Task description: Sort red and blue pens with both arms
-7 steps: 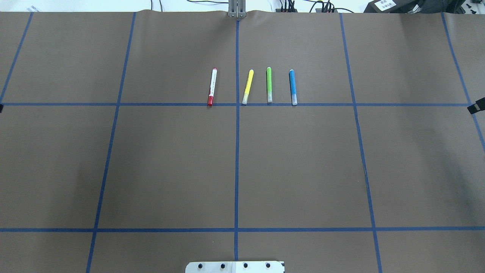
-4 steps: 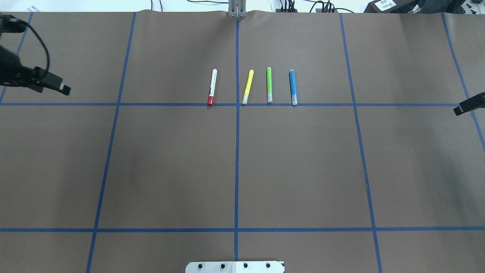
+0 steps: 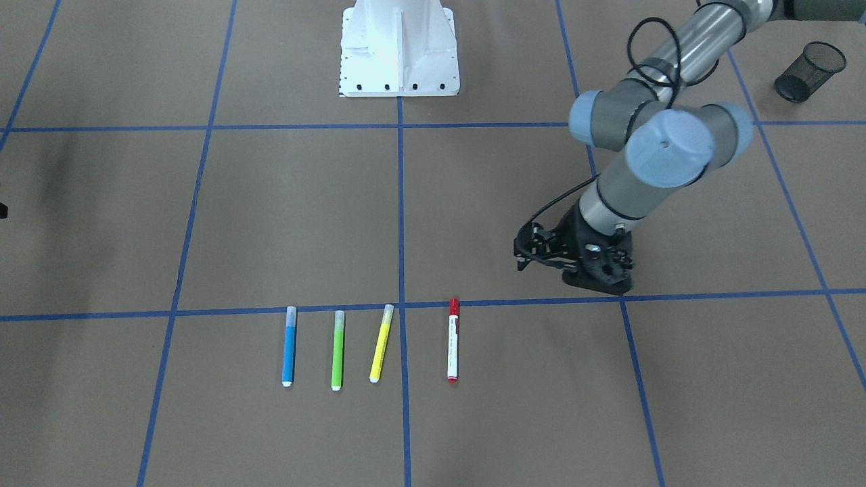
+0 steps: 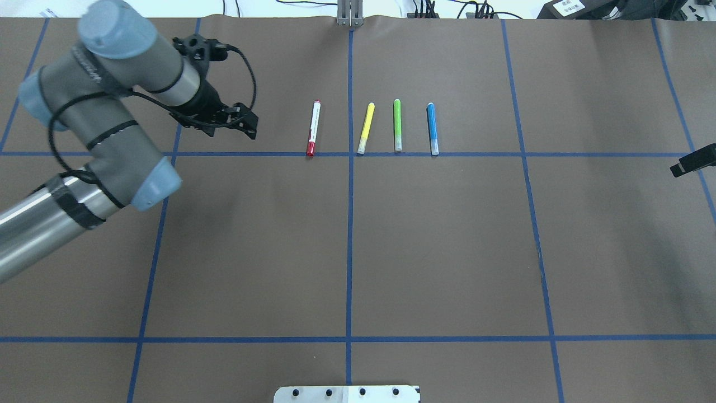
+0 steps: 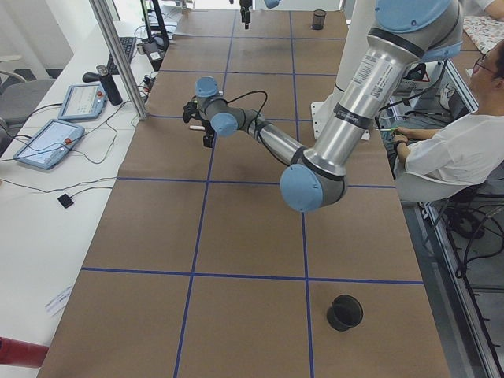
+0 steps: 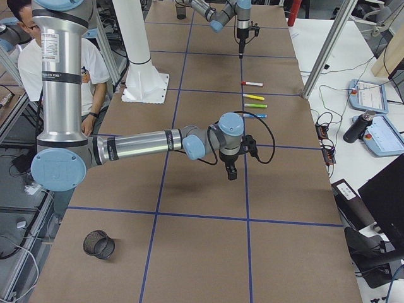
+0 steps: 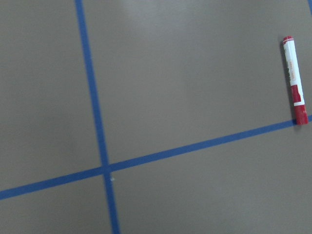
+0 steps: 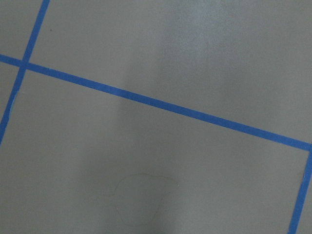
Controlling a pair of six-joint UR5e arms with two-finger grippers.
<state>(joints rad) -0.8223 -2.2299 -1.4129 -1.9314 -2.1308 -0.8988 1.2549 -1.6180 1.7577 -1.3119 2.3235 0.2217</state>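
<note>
Brown paper covers the tabletop point(image 4: 436, 246), ruled into squares by blue tape point(image 4: 349, 252). Four pens lie side by side on it, parallel and apart from one another, each with one end at the same cross line of tape.

From the robot's left to its right they are the red marker point(image 4: 314, 129), a yellow highlighter point(image 4: 366, 128), a green highlighter point(image 4: 397, 125) and the blue highlighter point(image 4: 432, 129). The red marker lies just left of the centre line, and the other three lie right of it. Its red cap touches the cross line.

The left arm point(image 4: 106, 140) reaches in from the robot's left. The left gripper point(image 4: 234, 124) hangs above the tabletop in the same square as the red marker, near it but clear of it, on its left. Its fingers look spread apart and hold nothing. In the left wrist view the marker sits at the right edge of the picture, off centre.

The right gripper point(image 4: 692, 160) shows only as a black tip at the overhead view's right edge. It is well apart from the blue highlighter, with a full square between them. I cannot tell whether its fingers are apart or together. The right wrist view shows only paper and tape lines.

A black mesh cup point(image 3: 810, 71) stands near the left arm's side of the robot's white base point(image 3: 399, 47). A person point(image 5: 449, 150) sits beside the tabletop.
</note>
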